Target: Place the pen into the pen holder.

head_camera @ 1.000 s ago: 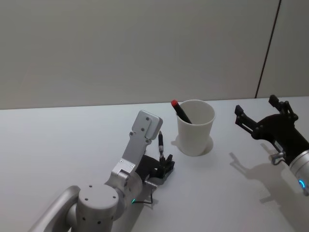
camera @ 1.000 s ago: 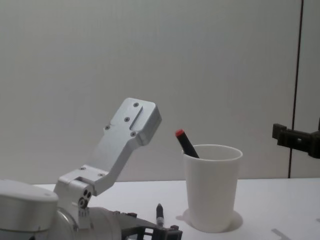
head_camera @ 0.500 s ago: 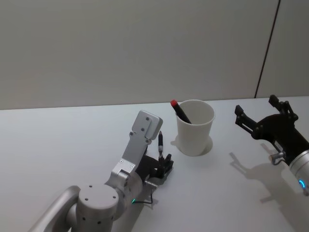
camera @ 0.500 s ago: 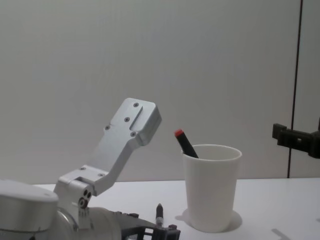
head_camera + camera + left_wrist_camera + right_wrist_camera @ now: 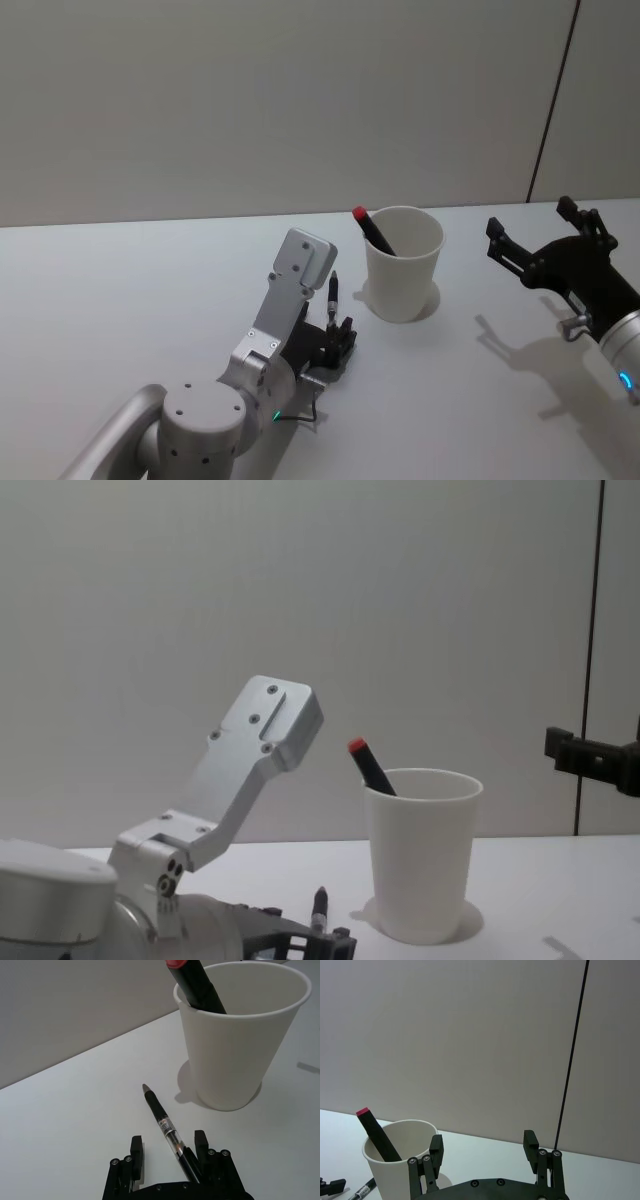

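Two grippers are seen over the white table [image 5: 120, 290]. The left gripper [image 5: 167, 1141] is set low, just short of the cup [image 5: 402, 275], its fingers spread wider than the pen [image 5: 162, 1122]; the pen is seen between them, close against one finger, tip toward the back wall. A red-capped marker [image 5: 374, 230] is leaned inside the cup. The right gripper [image 5: 483, 1140] is held raised beside the cup, jaws wide, nothing gripped.

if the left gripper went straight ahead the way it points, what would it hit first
The pen: it lies between the left gripper's open fingers, reaching ahead. Past it, the pen holder stands slightly off that line, so probably a graze of its wall at most; depth is unclear.
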You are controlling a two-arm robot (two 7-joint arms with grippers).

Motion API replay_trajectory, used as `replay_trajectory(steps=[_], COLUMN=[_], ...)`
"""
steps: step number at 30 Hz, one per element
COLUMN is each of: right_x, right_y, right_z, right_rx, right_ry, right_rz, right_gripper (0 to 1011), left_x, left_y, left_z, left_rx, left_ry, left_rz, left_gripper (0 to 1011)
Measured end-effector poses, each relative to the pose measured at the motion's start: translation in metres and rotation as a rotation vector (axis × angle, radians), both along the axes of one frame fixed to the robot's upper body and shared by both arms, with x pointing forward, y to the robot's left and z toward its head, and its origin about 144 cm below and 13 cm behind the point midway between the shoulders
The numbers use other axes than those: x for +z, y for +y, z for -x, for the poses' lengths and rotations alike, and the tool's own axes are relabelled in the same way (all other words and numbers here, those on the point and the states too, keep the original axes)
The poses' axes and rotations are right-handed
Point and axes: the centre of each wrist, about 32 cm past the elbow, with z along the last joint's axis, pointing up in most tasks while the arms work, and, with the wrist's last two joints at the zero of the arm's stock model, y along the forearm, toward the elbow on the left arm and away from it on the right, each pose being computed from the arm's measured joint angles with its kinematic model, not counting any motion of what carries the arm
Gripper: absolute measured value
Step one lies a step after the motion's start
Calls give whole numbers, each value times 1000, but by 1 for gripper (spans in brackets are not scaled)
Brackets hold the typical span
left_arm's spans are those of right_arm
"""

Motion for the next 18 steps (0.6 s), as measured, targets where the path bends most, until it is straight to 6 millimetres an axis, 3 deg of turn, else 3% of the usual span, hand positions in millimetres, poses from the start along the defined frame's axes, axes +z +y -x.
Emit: replay_trajectory(steps=[18], right_x=[0], right_y=[0], right_z=[0], right_rx=[0], right_ry=[0], right_rz=[0], right_gripper=[1001], left_x=[0], left_y=[0], left_z=[0], left_rx=[0], left_ry=[0], left_rz=[0], left_gripper=[524])
